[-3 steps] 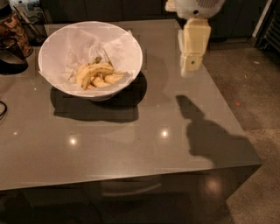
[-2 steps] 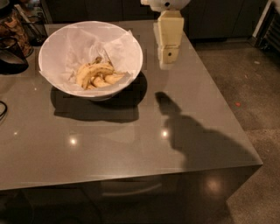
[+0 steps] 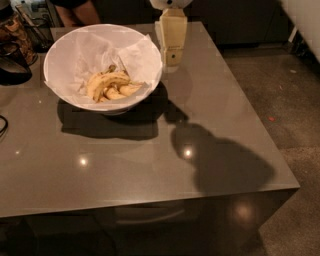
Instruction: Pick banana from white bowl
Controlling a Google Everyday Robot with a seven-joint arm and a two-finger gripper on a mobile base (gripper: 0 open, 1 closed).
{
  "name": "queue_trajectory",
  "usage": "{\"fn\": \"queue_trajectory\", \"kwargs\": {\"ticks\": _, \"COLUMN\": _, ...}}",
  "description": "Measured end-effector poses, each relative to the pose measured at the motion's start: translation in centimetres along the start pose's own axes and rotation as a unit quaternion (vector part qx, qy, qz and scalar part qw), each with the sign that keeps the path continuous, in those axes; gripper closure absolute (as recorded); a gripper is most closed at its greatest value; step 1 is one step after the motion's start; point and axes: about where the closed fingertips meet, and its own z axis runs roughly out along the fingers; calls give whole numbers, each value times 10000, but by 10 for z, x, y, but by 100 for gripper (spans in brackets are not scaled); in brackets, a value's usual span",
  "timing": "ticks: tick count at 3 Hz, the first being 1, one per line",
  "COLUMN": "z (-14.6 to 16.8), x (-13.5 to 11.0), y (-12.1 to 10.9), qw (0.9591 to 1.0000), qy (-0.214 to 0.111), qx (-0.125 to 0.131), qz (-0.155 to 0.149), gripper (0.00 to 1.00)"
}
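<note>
The white bowl [image 3: 65, 55], wide and lined with crumpled white paper, stands at the back left of the grey table [image 3: 150, 150]. A small pile of bananas lies in its middle; the banana [image 3: 107, 80], the longest and most curved, lies on top with its dark tip toward the back. My gripper [image 3: 172, 56] hangs above the table just right of the bowl's right rim, pointing down, cream-coloured, apart from the bananas.
Dark objects and a jar [image 3: 12, 35] stand at the table's far left edge. The table's right edge [image 3: 260, 125] drops to a speckled floor. A person's legs show behind the bowl. My arm's shadow falls on the table's right front.
My gripper has moved left, from over the table's right part to just beside the bowl's right rim. The bowl and bananas have not moved.
</note>
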Motion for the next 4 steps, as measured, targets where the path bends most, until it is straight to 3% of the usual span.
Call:
{"fn": "queue_trajectory", "kwargs": {"ticks": 2, "z": 43, "x": -55, "y": -60, "qw": 9966, "qy": -263, "qx": -137, "qz": -772, "gripper": 0}}
{"fn": "queue_trajectory", "kwargs": {"ticks": 3, "z": 43, "x": -61, "y": -71, "qw": 9964, "qy": -350, "qx": 49, "qz": -771, "gripper": 0}}
{"fn": "queue_trajectory", "kwargs": {"ticks": 4, "z": 61, "x": -61, "y": -75, "qw": 9962, "qy": -570, "qx": 14, "qz": -664, "gripper": 0}}
